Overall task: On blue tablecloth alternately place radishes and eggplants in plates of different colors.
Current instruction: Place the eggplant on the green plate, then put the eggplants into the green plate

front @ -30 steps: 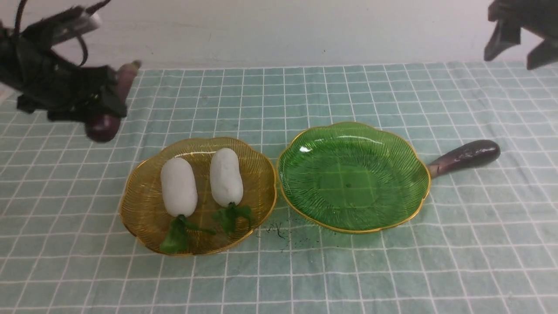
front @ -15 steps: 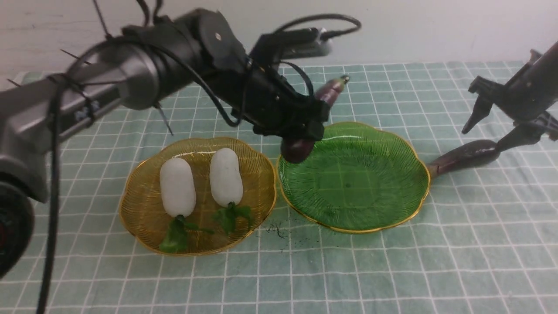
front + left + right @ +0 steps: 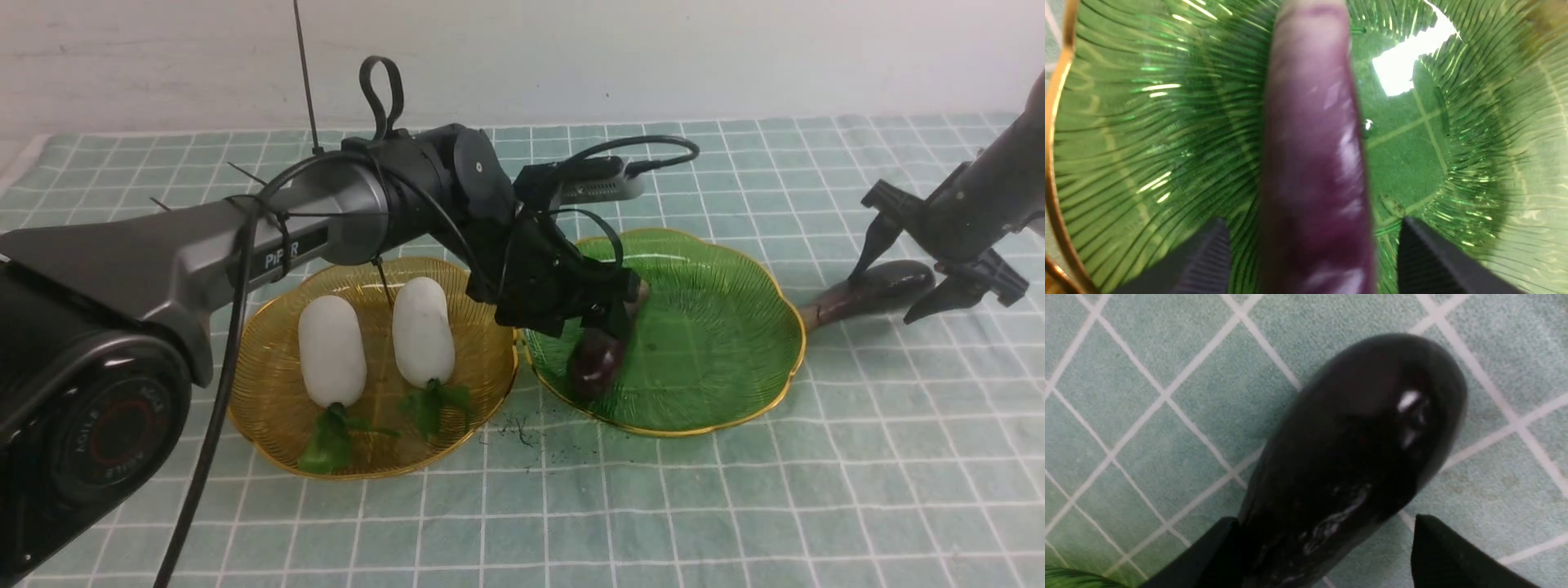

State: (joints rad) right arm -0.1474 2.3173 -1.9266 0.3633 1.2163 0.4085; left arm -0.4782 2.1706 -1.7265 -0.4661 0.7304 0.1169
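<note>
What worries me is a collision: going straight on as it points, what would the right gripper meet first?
Probably the eggplant on the tablecloth: the right gripper, open, straddles its fat end, pointing down.

The left end effector [image 3: 594, 320] lowered an eggplant [image 3: 596, 365] into the green plate [image 3: 718, 351]. The right end effector [image 3: 886, 294] descended astride the second eggplant [image 3: 867, 292].

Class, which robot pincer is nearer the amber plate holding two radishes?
Left. The left pincer hangs over the green plate, beside the amber plate; the right pincer straddles the eggplant on the cloth, beyond the green plate.
</note>
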